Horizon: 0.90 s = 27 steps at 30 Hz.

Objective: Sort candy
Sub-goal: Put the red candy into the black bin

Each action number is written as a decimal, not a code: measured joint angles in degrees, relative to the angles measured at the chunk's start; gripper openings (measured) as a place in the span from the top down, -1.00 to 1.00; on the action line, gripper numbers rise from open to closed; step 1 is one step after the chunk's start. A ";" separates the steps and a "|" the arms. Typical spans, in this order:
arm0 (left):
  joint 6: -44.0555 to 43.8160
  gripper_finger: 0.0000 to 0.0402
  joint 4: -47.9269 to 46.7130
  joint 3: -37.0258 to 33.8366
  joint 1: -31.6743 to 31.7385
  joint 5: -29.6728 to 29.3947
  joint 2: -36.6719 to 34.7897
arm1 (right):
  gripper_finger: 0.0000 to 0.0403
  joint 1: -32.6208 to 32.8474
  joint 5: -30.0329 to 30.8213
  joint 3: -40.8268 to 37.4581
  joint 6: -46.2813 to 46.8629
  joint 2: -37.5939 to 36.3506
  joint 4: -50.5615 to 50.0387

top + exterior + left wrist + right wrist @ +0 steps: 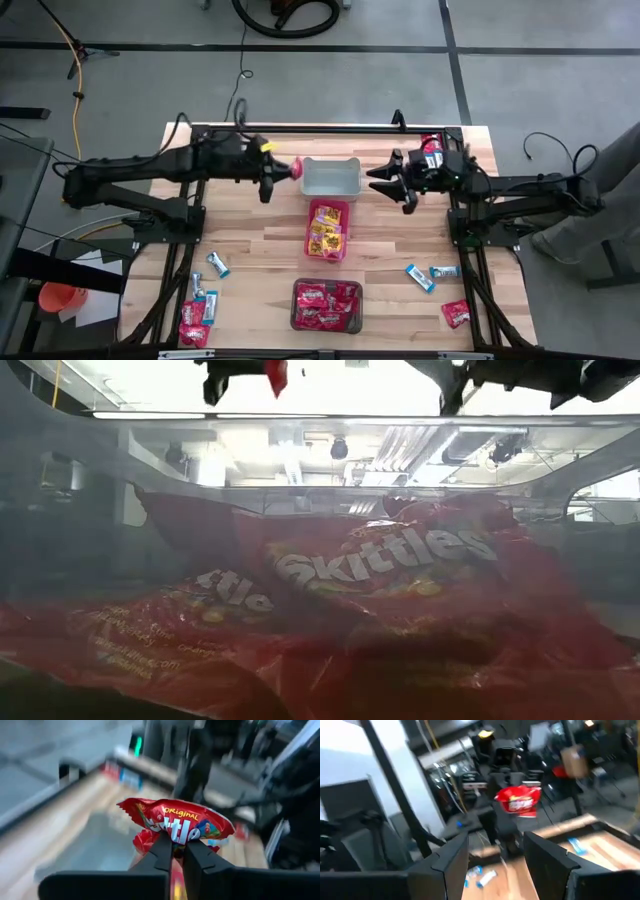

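My left gripper [283, 172] is shut on a red candy packet [294, 170] and hovers just left of the grey bin [330, 178]. In the left wrist view the packet [176, 822] reads "Original" and stands across the fingertips. My right gripper [383, 180] is open and empty, just right of the grey bin, facing the left gripper. The pink bin [328, 228] holds yellow packets; the dark bin [327, 305] holds red ones. Loose candy lies on the table: blue-and-white [217, 263] and red [192, 312] at near left, blue-and-white [420, 277] and red [455, 313] at near right. My left gripper pinches the red packet by its near edge [172, 836] between the two fingertips [162, 851]. The fingers reach in about level from the table's left. The packet is lifted clear of the table and sticks out past the fingertips, crumpled, toward the grey bin.
The three bins stand in a row down the table's middle, grey farthest, dark nearest. The low view looks through the dark bin's red packets [380, 570]. More packets [432, 148] lie by the right arm at the far edge. A black frame runs round the tabletop.
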 joint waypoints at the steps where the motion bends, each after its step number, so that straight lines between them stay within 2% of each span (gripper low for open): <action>1: 0.91 0.98 2.28 0.00 -0.72 -1.40 -0.21 | 0.10 0.52 -0.02 0.00 0.00 0.00 1.14; 4: 4.69 0.99 6.87 -0.02 -2.84 -4.23 -0.04 | 0.10 2.18 0.00 0.00 0.02 0.00 2.44; 7: 8.10 0.99 9.60 -0.06 -4.47 -4.56 2.11 | 0.10 3.83 0.66 0.00 0.01 0.00 1.43; 11: 11.33 0.99 16.46 -1.38 -6.32 -0.57 5.80 | 0.10 5.93 4.02 0.00 -0.66 0.00 0.48; 15: 9.63 1.00 28.40 -6.84 -7.32 5.11 7.78 | 0.10 7.64 7.96 0.00 -1.34 0.00 0.21; 19: 7.09 1.00 35.76 -12.50 -8.35 5.86 7.01 | 0.10 9.45 9.35 0.00 -1.31 0.00 0.19; 27: 8.17 1.00 35.39 -14.23 -9.03 8.82 6.35 | 0.10 10.87 9.33 0.00 -1.23 0.00 0.08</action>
